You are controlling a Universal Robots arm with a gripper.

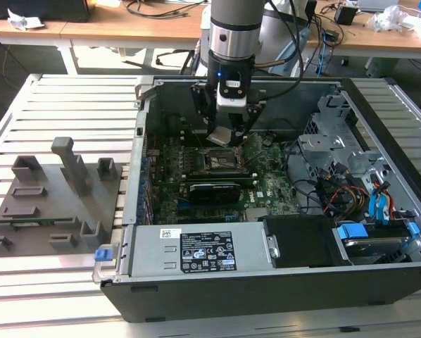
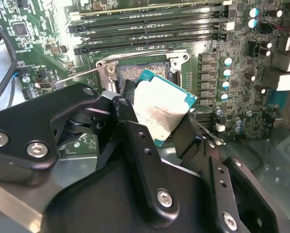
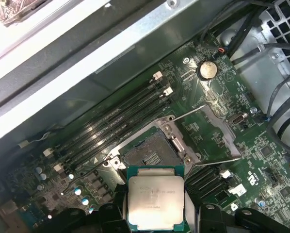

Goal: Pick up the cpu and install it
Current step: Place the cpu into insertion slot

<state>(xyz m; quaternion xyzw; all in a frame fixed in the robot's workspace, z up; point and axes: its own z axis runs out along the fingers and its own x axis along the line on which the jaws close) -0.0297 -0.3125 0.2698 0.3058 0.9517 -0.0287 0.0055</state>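
While hanging just above the open socket (image 3: 150,154), pinches the cpu (image 3: 155,199) by opposite edges between the fingers (image 2: 186,138) of the gripper (image 2: 159,115).

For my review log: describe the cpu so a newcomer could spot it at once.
Inside the open computer case, over the green motherboard, the gripper holds the cpu above the socket. It is the flat square with a pale silvery top and a green rim, unlike the empty metal-framed socket beneath it.
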